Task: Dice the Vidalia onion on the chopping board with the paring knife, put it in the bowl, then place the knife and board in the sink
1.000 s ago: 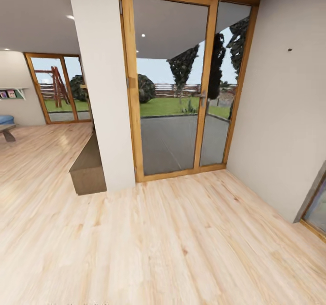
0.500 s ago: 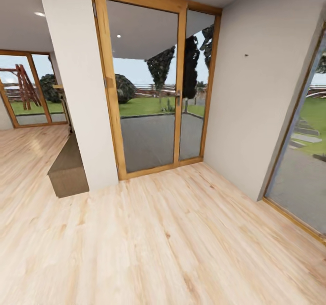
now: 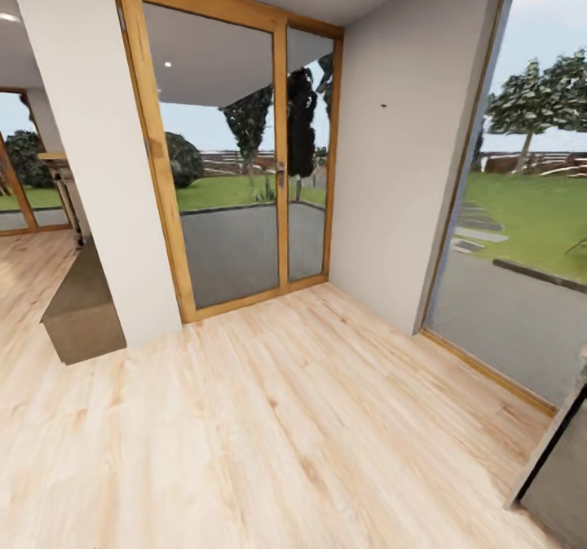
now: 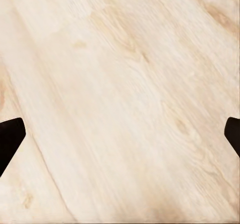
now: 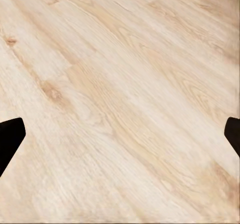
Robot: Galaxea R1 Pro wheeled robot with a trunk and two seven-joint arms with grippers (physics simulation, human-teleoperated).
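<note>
The onion, sink, chopping board, paring knife, bowl and countertop are all out of view. My left gripper [image 4: 120, 139] stands open over bare pale wood floor, its dark fingertips [image 4: 9, 139] far apart with nothing between them. My right gripper [image 5: 120, 139] is open too, its dark fingertips [image 5: 10, 136] wide apart above the same plank floor, holding nothing.
A wood-framed glass door [image 3: 232, 166] stands ahead between a white pillar [image 3: 90, 149] and a white wall [image 3: 399, 149]. A large glass pane [image 3: 522, 231] runs along the right. A low brown bench [image 3: 77, 308] sits at left. A dark cabinet corner [image 3: 562, 467] shows at bottom right.
The whole head view has swung to the right: the door and pillar slid left, and the right-hand glass pane and a dark cabinet corner came into the picture.
</note>
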